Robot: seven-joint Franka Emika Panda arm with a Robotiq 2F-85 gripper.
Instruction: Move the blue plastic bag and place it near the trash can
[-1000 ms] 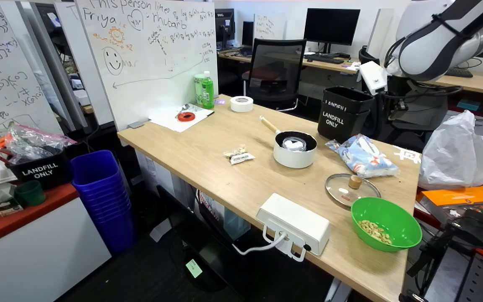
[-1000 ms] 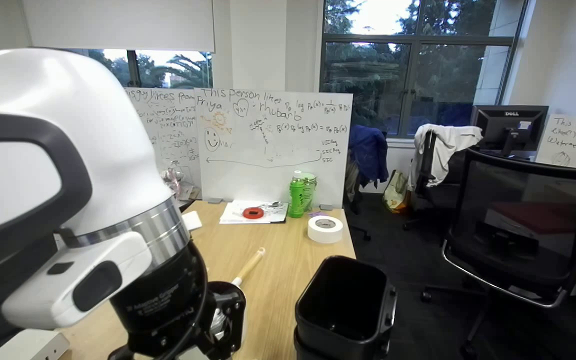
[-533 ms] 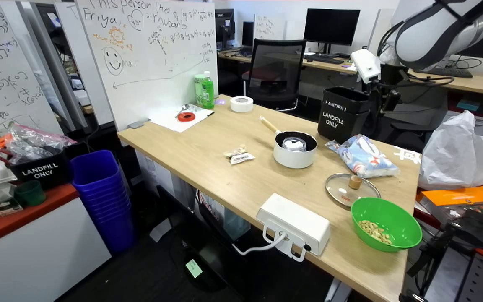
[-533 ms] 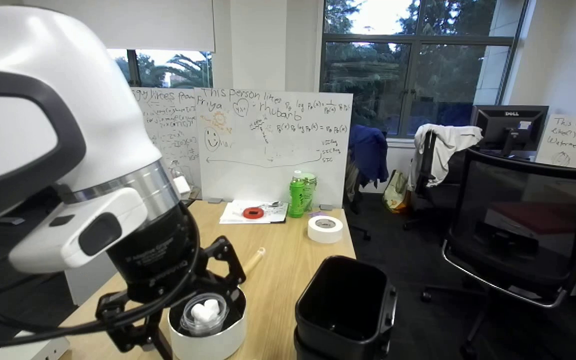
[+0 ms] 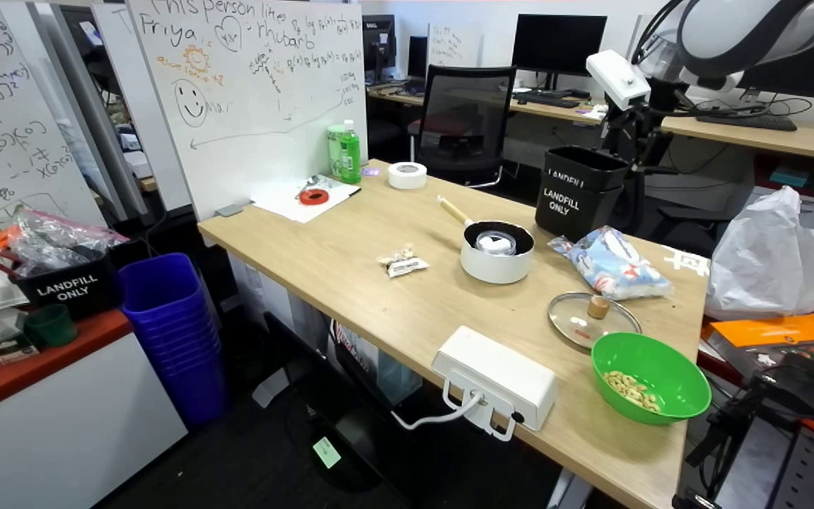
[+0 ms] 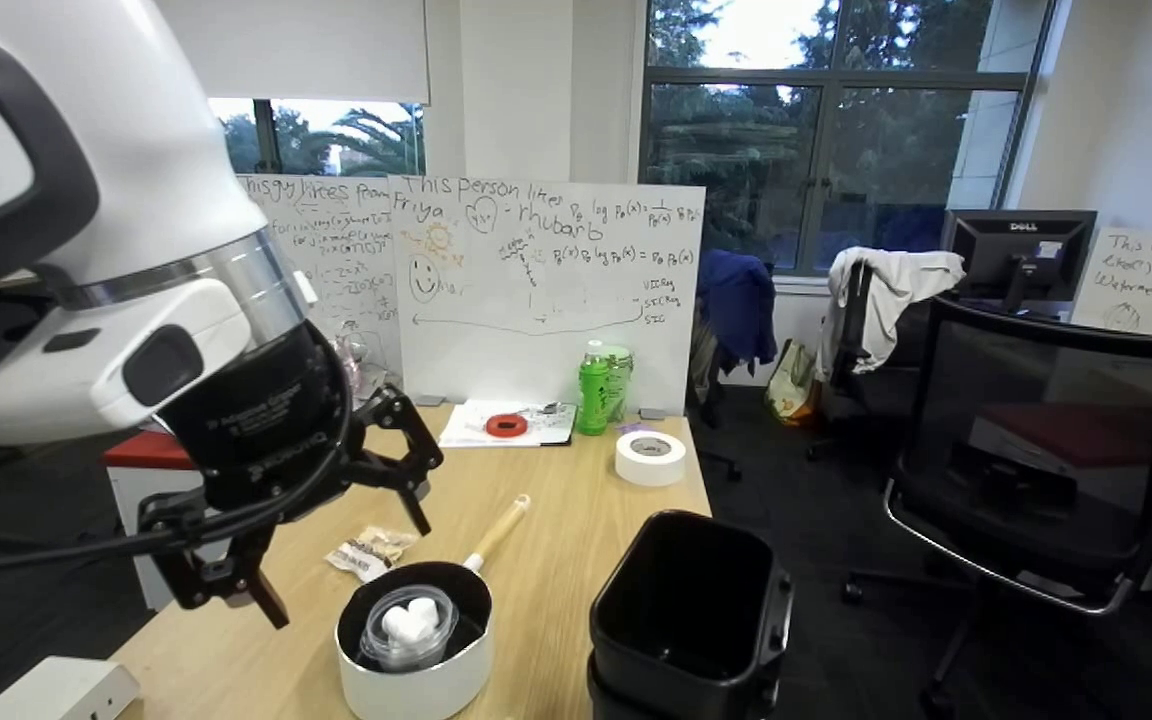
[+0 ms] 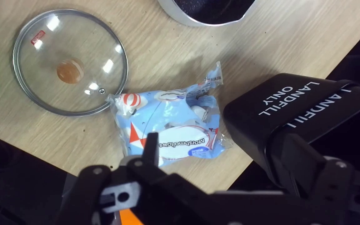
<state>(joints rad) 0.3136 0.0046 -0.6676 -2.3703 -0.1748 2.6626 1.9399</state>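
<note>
Past the table (image 5: pixel 442 304) stands a whiteboard (image 5: pixel 258 92) in an exterior view; the blue bag (image 5: pixel 615 265) lies on the table, just beside the bin (image 5: pixel 576 201). In an exterior view the gripper (image 6: pixel 353 575) is spread wide; it has shifted, so the packet (image 6: pixel 371 553) it hid before now shows. In the wrist view the blue bag is below the gripper, with one finger (image 7: pixel 151 148) across its edge.
</note>
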